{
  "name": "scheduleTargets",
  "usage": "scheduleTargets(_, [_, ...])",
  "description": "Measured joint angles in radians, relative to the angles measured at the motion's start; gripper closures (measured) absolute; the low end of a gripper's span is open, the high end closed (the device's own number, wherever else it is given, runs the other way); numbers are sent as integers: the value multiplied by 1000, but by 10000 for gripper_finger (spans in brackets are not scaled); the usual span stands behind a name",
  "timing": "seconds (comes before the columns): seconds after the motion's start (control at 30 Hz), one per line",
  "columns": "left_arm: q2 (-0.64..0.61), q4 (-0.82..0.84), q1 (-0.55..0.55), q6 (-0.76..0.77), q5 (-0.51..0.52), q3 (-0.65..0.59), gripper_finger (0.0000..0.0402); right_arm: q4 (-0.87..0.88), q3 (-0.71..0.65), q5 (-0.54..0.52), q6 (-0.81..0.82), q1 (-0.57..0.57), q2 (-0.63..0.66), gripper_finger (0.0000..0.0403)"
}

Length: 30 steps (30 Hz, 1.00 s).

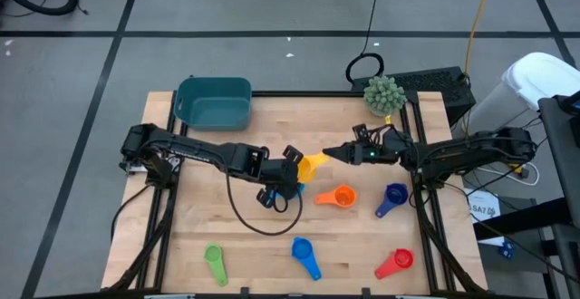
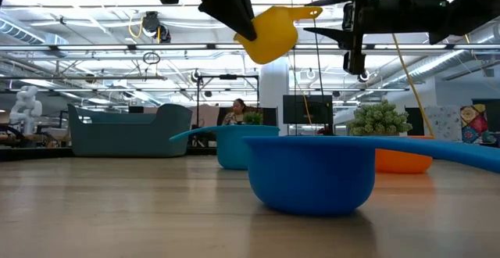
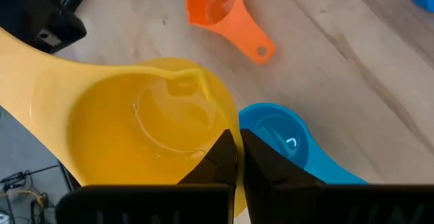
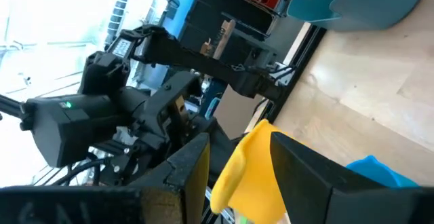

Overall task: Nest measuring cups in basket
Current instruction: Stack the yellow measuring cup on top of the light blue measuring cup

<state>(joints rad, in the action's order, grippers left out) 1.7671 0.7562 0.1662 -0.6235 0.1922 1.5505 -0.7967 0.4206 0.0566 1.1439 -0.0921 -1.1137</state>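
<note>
0 of 7 measuring cups nested so far; teal basket [image 1: 213,102] at the far left corner of the table, with nothing seen inside from above. Only 1 cup off the wood: yellow cup [image 1: 313,165], aloft mid-table between both arms. Left gripper [image 1: 294,168] clamped on its bowl rim; right gripper [image 1: 328,154] spread apart astride the handle tip, not visibly pressing. Looks like a hand-over or a re-grip, so first placement not yet done.

Left to do, by this reading: all 7, with orange cup [image 1: 340,196], dark blue cup [image 1: 392,197], blue cup [image 1: 304,254], green cup [image 1: 215,263] and red cup [image 1: 396,263] lying well apart on the near half.

Light blue cup [image 3: 274,139] plain from the left wrist and the low view, just below the yellow one; mostly hidden under the arm from above. Height of the yellow cup over the table clear only from the low view; emptiness of the basket only from the high view.
</note>
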Motion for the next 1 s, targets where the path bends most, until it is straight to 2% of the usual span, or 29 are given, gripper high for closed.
scheduleTargets(0.2, [0,-4,0,-12,0,0,395,0,0,1,2,0,0,262])
scheduleTargets(0.5, [0,-6,0,-15,0,0,395,-2,0,36,-12,2,0,363])
scheduleTargets(0.63, [0,-5,0,-22,0,0,395,-12,-1,68,-17,2,0,395])
scheduleTargets(0.8, [0,-9,0,-29,1,0,393,-29,-1,72,-12,2,-1,387])
scheduleTargets(1.0, [-1,-17,-1,-29,2,0,395,-62,-2,72,7,2,-1,328])
